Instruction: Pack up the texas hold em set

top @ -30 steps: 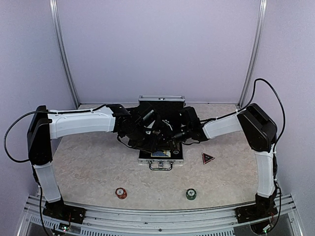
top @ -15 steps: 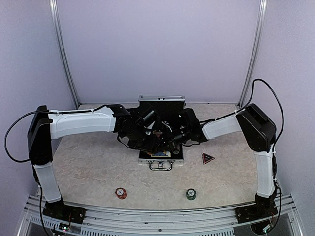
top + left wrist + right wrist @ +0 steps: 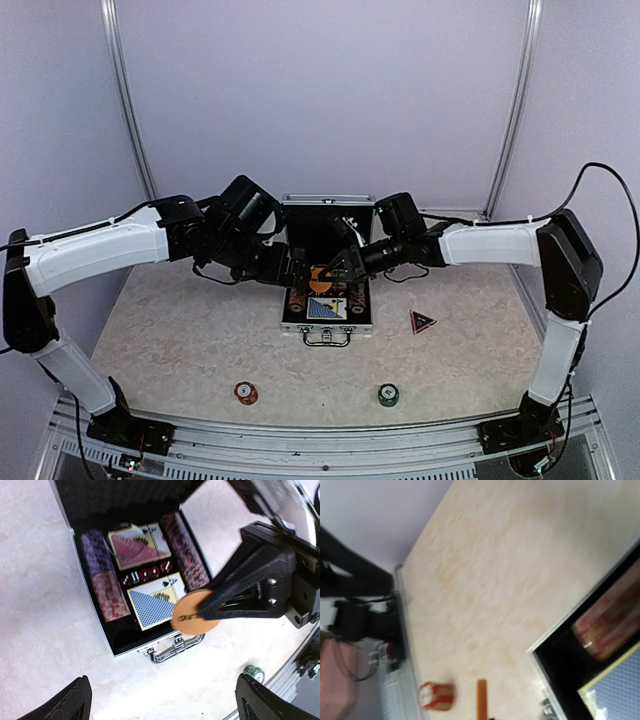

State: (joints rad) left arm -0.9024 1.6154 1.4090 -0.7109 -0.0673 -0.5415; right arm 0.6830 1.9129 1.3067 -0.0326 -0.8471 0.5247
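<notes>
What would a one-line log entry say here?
left gripper: open | right gripper: shut on orange disc, over open case | decks, chips: in case

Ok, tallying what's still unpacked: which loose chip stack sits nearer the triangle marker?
The green chip stack, front right; the red chip stack sits farther left, away from the triangle marker.

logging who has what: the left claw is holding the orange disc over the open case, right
No, the right claw pinches the orange disc over the open case; the left wrist view shows the left claw open and empty.
</notes>
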